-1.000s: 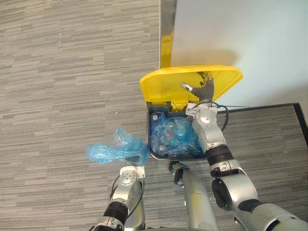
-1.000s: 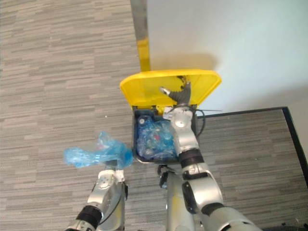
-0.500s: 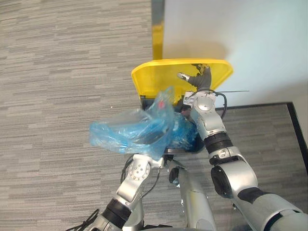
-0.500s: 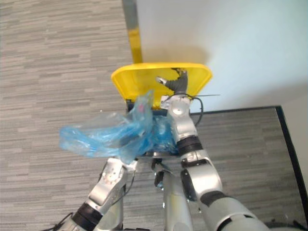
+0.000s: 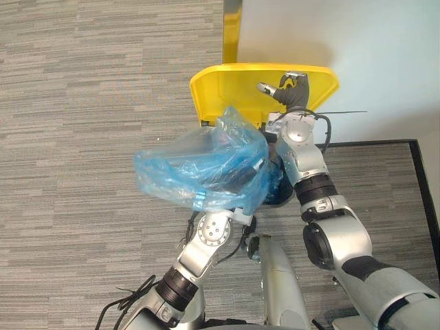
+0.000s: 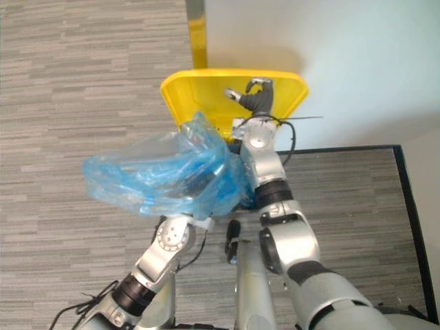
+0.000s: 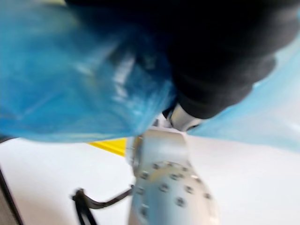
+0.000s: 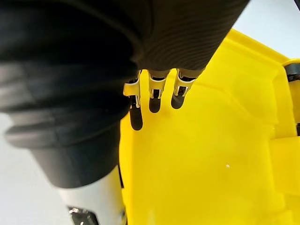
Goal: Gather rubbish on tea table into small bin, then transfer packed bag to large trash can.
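Hanging above the near left edge of the large trash can (image 5: 283,196), the packed blue bag (image 5: 199,168) is lying stretched sideways, its long axis running from over the can's mouth out past the can's left side. Its bulky right half is covering most of the opening, while the thinner left part is floating over the carpet floor (image 5: 82,137) to the can's left. The left hand (image 7: 225,51) is carrying it from underneath on the can's near side. The plastic is draping over that hand, so I cannot tell how it is gripping. Beyond the bag, on the can's far side, the yellow lid (image 5: 234,89) is standing tipped up towards the wall (image 5: 385,62). The right hand (image 5: 292,89) is propping it there, its fingers (image 8: 154,93) loosely extended and pressing their dark tips against the lid's inner face, clasping nothing. The mouth is lying below the right half of the bag. So, by my judgement, the coming move is asking the left arm to swing its load rightward until the whole length is sitting over the opening.
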Controlling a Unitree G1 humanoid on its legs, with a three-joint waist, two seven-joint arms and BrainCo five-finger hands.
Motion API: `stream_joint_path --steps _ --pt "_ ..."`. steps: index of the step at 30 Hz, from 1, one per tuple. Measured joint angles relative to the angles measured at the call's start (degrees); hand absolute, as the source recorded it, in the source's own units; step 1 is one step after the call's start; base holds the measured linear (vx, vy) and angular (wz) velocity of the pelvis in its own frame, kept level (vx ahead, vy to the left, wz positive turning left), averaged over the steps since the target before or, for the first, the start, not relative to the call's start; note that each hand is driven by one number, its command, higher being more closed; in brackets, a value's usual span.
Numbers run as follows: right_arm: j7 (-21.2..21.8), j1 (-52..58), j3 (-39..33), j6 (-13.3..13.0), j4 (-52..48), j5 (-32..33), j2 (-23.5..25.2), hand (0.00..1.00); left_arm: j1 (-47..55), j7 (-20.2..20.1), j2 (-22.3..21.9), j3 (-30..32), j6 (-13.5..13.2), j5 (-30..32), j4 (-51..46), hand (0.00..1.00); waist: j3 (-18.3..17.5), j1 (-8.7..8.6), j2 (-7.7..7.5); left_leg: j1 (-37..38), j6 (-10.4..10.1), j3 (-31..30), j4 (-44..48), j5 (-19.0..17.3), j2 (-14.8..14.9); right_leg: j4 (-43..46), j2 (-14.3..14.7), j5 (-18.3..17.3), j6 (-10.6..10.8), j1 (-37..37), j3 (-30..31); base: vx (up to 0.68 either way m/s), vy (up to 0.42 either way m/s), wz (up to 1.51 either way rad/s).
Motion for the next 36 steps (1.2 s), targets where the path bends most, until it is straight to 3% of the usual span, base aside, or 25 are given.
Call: stream_joint_path --steps 7,21,27,28,36 --pt "0.07 -0.12 1.86 -0.25 -2.18 0.05 -0.16 0.0 -5.31 1.0 -0.12 3.9 1.22 0.05 9.16 1.0 -0.05 0.04 -0.07 -2.45 0.0 0.48 0.22 0.77 0.09 -3.09 0.41 3.38 0.83 -1.11 0.39 -0.05 0.013 -0.04" --pt "1.09 -0.33 5.69 -1.41 -6.53 -0.04 -1.36 0.0 -9.31 2.24 -0.64 13.41 3.92 1.17 21.9 1.0 -0.11 -1.07 -1.36 -7.45 0.16 2.3 2.8 0.59 0.01 -1.88 0.31 4.36 0.65 -6.69 2.07 -0.02 0.007 -0.05" --pt "1.09 -1.82 7.15 -1.94 -10.92 0.0 -1.3 0.0 -17.59 3.03 -1.03 16.78 5.52 1.61 29.79 1.0 0.32 -2.37 -2.29 -13.53 0.33 2.24 6.23 0.08 0.34 -1.64 0.59 5.65 1.15 -11.59 2.15 -0.05 -0.001 -0.06" --pt "1.12 -1.87 7.52 -2.14 -11.52 0.0 -1.35 0.0 -18.97 3.28 -0.97 17.43 5.72 1.62 30.14 0.0 0.67 -2.79 -2.8 -14.44 0.46 2.35 7.07 -0.15 0.33 -1.21 0.56 5.77 1.09 -12.34 2.29 -0.04 0.022 -0.06" --pt "1.06 -2.98 8.08 -3.13 -13.64 -0.02 -1.9 0.0 -24.11 3.34 -0.99 21.93 6.46 2.49 34.7 0.0 1.24 -3.34 -3.83 -20.29 1.47 2.81 11.07 -1.46 0.26 -0.68 0.56 7.15 1.46 -16.99 3.12 -0.05 0.025 -0.05"
